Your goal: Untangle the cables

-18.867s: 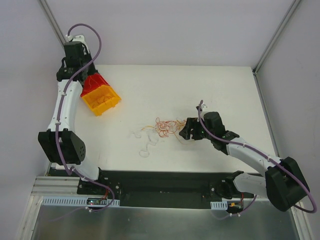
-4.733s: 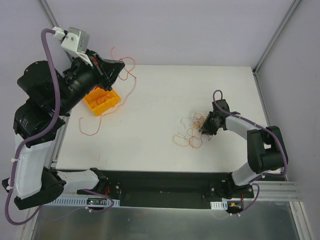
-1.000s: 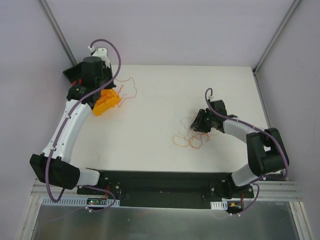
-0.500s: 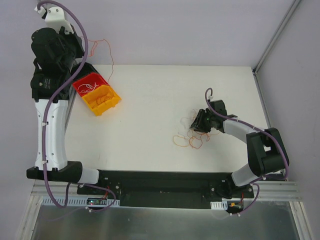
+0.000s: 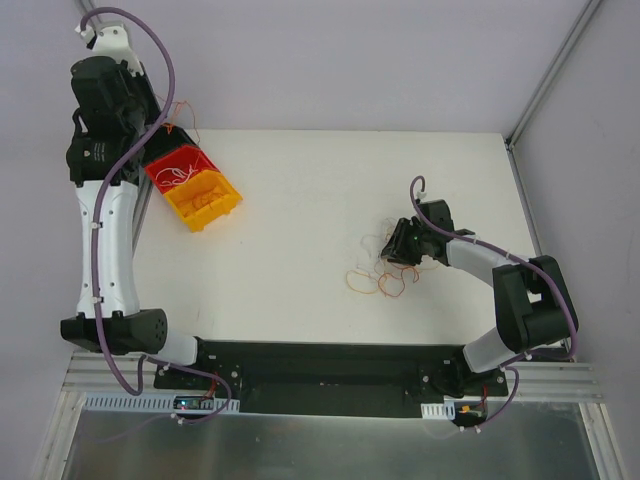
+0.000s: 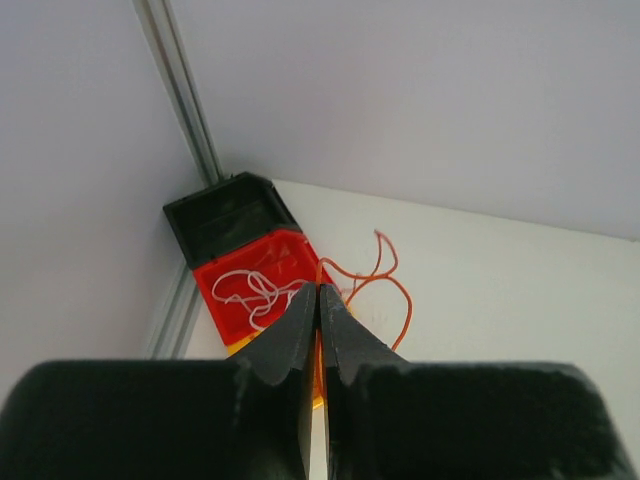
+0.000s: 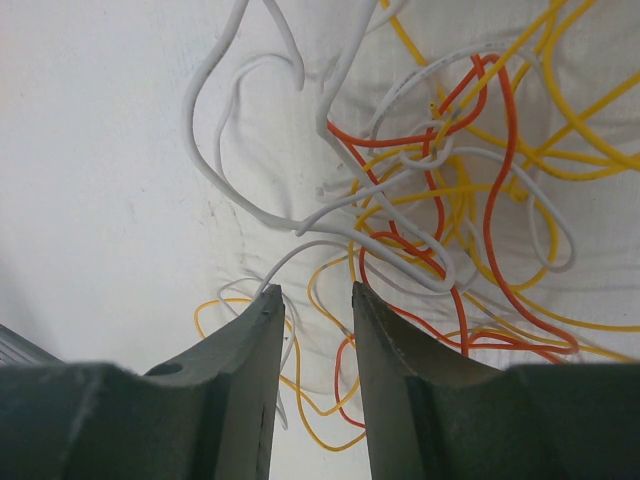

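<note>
White table [image 5: 300, 190] from above: tangle [image 5: 383, 268] lay just left of the right gripper [image 5: 398, 248], well apart from the left gripper [image 5: 158, 112] over the bin [image 5: 228, 205], whose orange cable [image 5: 181, 113] hung shorter than a half-second earlier. Left wrist: jaws pinched that cable. Right wrist: jaws narrowly parted above the tangle.

Robotics lab test cell: white tabletop [image 5: 330, 180] boxed in by plain grey panels [image 5: 350, 60], aluminium frame post [image 5: 553, 72] at 1 o'clock, left arm [image 5: 108, 230] and right arm [image 5: 478, 257] bolted to black rail [image 5: 320, 365] at 6 o'clock
</note>
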